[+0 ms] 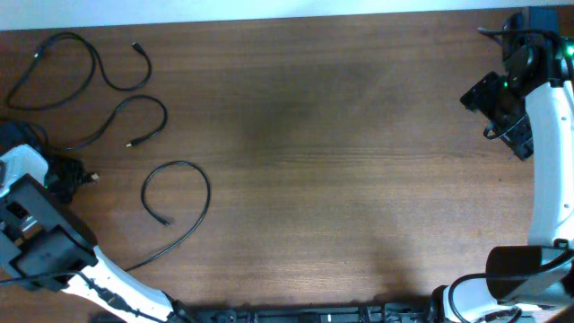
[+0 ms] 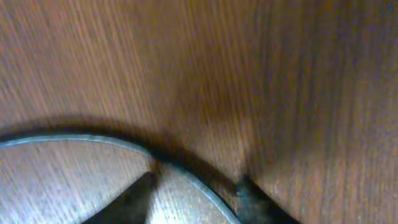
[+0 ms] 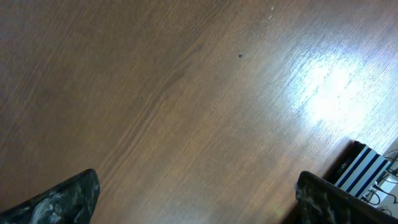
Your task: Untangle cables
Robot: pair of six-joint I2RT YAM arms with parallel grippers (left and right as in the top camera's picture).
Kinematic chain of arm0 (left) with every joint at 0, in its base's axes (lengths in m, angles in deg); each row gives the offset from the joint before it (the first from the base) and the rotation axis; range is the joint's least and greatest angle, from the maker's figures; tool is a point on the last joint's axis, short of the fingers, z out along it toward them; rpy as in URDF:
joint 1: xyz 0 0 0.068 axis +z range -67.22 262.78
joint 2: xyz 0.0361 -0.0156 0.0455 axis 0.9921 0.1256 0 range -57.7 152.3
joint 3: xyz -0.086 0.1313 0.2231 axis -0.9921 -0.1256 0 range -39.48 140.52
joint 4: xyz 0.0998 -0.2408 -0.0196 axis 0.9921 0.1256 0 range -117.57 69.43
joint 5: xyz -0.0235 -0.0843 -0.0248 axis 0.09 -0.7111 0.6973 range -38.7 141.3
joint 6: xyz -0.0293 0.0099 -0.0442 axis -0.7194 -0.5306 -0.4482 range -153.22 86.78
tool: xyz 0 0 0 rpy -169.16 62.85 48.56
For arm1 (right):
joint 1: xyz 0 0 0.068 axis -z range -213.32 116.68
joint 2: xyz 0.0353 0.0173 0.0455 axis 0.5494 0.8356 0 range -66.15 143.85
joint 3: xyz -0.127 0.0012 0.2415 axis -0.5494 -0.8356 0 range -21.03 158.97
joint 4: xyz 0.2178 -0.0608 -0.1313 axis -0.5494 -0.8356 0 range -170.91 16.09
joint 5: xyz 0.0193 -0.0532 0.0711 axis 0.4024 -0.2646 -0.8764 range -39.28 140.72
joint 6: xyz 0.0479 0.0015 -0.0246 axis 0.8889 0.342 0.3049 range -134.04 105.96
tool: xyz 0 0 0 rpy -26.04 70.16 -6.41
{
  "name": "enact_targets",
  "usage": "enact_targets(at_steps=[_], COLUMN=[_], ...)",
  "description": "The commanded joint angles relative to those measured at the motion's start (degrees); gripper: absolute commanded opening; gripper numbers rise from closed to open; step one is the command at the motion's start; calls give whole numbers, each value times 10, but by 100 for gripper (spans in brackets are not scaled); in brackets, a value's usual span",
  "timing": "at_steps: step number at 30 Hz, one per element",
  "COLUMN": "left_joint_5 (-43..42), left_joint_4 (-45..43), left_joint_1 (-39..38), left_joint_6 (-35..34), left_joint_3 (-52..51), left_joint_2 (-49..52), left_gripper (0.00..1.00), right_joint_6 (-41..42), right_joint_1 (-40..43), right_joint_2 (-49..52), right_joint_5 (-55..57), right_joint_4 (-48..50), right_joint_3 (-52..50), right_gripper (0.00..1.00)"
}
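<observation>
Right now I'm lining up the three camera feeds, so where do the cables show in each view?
Overhead: all three cables lie loosely spread at the left side of the table, by the left hand.
Left wrist: one cable arcs across the lower left, passing between that hand's fingertips; which one, I cannot tell.
Right wrist: none in it.
Shared landmark: the table's brown wood grain.
</observation>
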Motion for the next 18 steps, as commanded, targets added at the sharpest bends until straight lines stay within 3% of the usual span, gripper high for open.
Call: enact_targets(at_steps=[1,2,5,9,11,14,17,18], left_joint_5=[20,20,93,232,246,267,316,331], left_joint_4=[11,13,19,8,-6,-77,-87,-118], left_joint_1=[2,2,3,2,2,2,34,57], left_joint_6=[23,29,29,127,140,338,349,404], left_joint_3=[-9,-8,15,92,130,170,176,176], left_joint_2=[37,36,3,-20,-20,-20,-20,-20], left_gripper=[6,0,0,0,0,0,0,0], right_joint_6=[-4,-4,-4,-4,-4,-4,-4,-4], right_joint_1=[1,1,1,1,1,1,1,1], right_joint_2=[-3,-3,-3,-3,-3,-3,-3,-3], right_joint_5=[9,9,9,9,9,9,9,9], right_joint_4=[0,0,0,0,0,0,0,0], right_joint_3=[1,1,1,1,1,1,1,1], right_gripper=[98,98,98,98,98,99,98,98])
